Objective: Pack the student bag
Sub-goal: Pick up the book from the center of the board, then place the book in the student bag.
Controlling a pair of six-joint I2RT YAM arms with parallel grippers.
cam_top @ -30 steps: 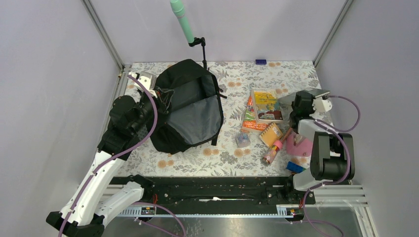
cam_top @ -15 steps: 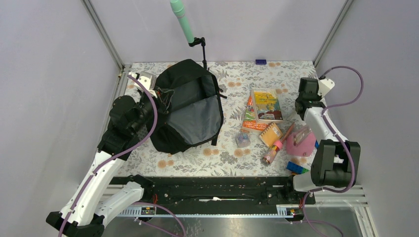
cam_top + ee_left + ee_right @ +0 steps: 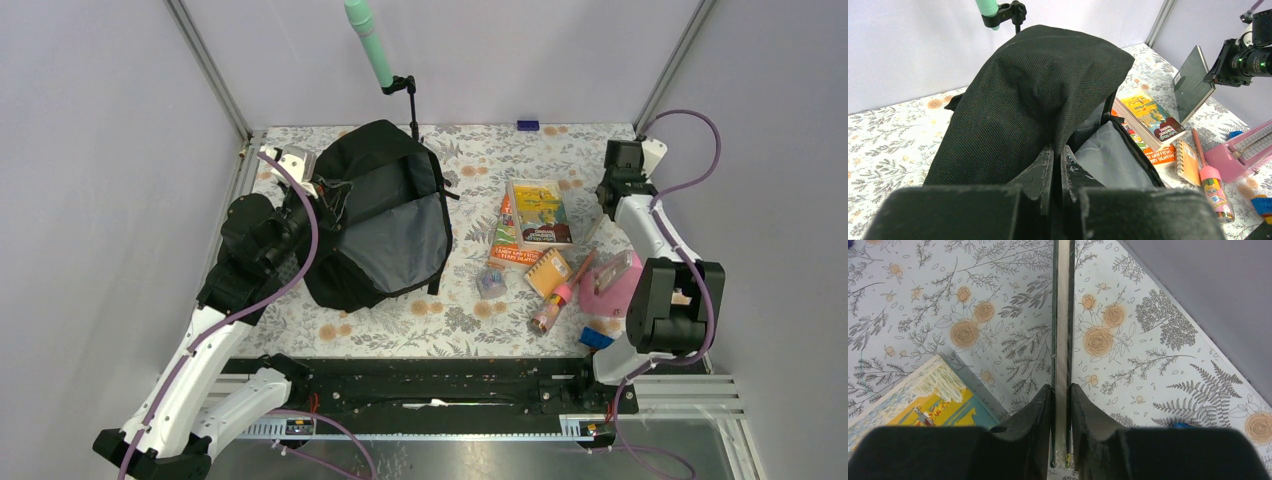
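Looking down from above, at 9 o'clock: left gripper point(image 3: 318, 196) is clamped tight on the rim of the large soft black fabric student bag point(image 3: 385, 225), pinching the fabric and propping the mouth up. From the left wrist, the fingers point(image 3: 1047, 167) are closed with cloth between them, and the grey lining shows just past them.

The bag lies on the floral-print table point(image 3: 470, 315), left of centre, long axis roughly 1 to 7 o'clock. The opening gapes toward 4 o'clock.

Centre-right: stack of colourful paperback books point(image 3: 535, 215), small orange spiral notebook point(image 3: 548, 270), pink plastic case point(image 3: 615, 285). All lie flat between the bag and the right arm.

At 3 o'clock: right gripper point(image 3: 1061, 390) is narrowed onto a thin dark-green hardcover book point(image 3: 1062, 315), held on edge and lifted clear of the table.

Key relation: the bag mouth is at 9 o'clock from the right fingers, well apart, with the paperback stack in between. The left arm is on the bag, but the right one has the load. My read: carry the book over the stack and line its edge up with the 1-to-7 slot before dropping it in.
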